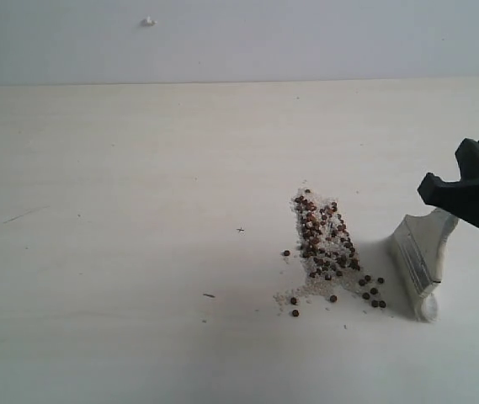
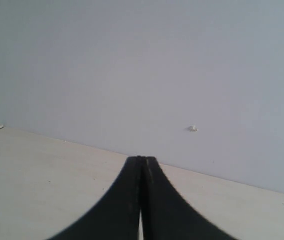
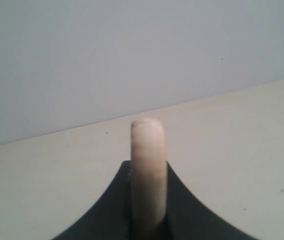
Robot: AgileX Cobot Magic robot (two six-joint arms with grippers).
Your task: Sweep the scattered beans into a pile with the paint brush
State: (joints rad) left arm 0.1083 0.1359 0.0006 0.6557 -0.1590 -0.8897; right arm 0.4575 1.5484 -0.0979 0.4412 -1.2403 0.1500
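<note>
The broad pale wood-grain counter (image 1: pixel 138 295) gives round things nothing to stop against, so any bean struck too briskly would likely roll far; the right black tool (image 1: pixel 454 189) is closed narrowly on the handle of the wide flat paint brush with silver ferrule and off-white bristles (image 1: pixel 420 257), bristle tips down at the counter near the right edge; the left black tool (image 2: pixel 142 195) is fully closed on nothing, off in its own view. The grip is on a slim handle, so a hard drag might twist the brush in the jaws and turn its face away from the work. The tiny dark reddish-brown beans (image 1: pixel 323 240) lie mostly in a long loose heap left of the brush, with stragglers just beside the bristles and a few alone on the heap's far side; a stroke from the right may push the heap over those far ones or smear it longer, and splayed bristles may let stragglers slip past. The fine white crumbs (image 1: pixel 306 290) among them will probably drag along.
</note>
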